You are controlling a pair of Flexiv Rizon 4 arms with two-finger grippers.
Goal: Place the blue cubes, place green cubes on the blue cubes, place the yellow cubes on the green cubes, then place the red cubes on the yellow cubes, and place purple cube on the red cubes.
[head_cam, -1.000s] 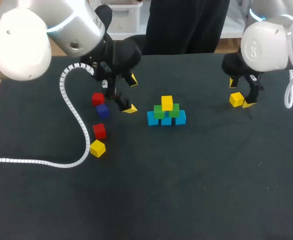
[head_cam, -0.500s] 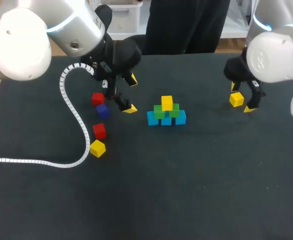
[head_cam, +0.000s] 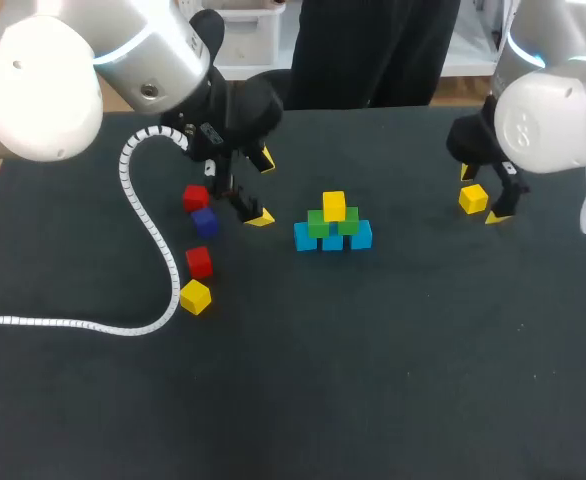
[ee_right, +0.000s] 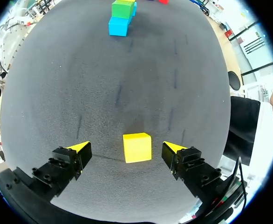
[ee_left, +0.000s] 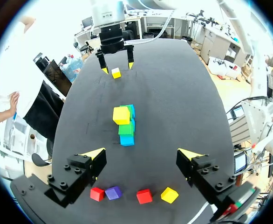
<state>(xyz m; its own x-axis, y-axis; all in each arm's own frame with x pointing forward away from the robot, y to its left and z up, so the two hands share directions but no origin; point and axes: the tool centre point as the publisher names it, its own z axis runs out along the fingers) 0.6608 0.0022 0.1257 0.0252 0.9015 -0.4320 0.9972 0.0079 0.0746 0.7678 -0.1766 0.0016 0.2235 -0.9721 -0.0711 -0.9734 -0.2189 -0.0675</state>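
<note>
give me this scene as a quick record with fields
built: blue cubes at the base, green cubes on them, top yellow cube
left claw: open, empty
right claw: open, straddling the right yellow cube, fingers clear of it
loose by left arm: red cubes, purple cube, left yellow cube
not yet stacked: second yellow, reds, purple

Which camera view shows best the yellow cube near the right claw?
Right wrist view: the yellow cube lies large inside the open right claw, untouched. Head view shows it small; left wrist view, tiny and distant.
</note>
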